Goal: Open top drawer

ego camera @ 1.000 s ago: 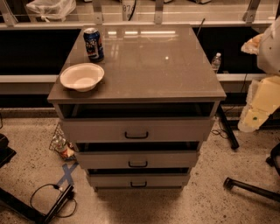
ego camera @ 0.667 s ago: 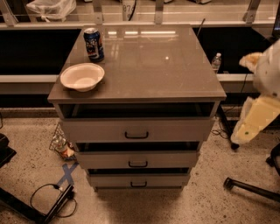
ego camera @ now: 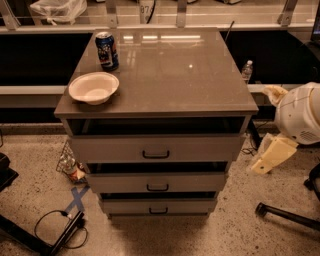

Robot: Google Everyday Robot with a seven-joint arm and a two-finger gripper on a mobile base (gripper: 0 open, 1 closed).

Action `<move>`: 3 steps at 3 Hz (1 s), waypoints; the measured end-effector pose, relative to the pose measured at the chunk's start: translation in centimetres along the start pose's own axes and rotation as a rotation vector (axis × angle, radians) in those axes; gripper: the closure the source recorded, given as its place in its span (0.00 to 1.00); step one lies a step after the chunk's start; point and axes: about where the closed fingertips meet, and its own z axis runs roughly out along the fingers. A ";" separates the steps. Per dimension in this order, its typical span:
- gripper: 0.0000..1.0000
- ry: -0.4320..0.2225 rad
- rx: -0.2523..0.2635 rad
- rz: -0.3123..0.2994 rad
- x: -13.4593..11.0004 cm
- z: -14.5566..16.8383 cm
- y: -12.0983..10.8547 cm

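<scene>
Top drawer (ego camera: 156, 149) | just under desk (ego camera: 200, 75) top, barely out, unmoved in last sec | gripper (ego camera: 262, 129) has dropped at right, off handle (ego camera: 155, 154); jaws spread, empty | your pull's still pending

Top edge, white tag (ego camera: 145, 8): digits, maybe "87". Label on can (ego camera: 107, 50) unreadable. Right of cabinet (ego camera: 170, 75): hand (ego camera: 271, 156).

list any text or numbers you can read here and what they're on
"87", then a cut-off character: white tag behind the cabinet.
Blue can: print too blurred to read.
Bowl, top drawer and the tool off the cabinet's right side: no text.
</scene>
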 end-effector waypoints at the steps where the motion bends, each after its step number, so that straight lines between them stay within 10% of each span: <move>1: 0.00 -0.044 -0.004 -0.002 0.2 2.1 0.0; 3: 0.00 -0.022 -0.041 -0.011 0.0 4.1 1.4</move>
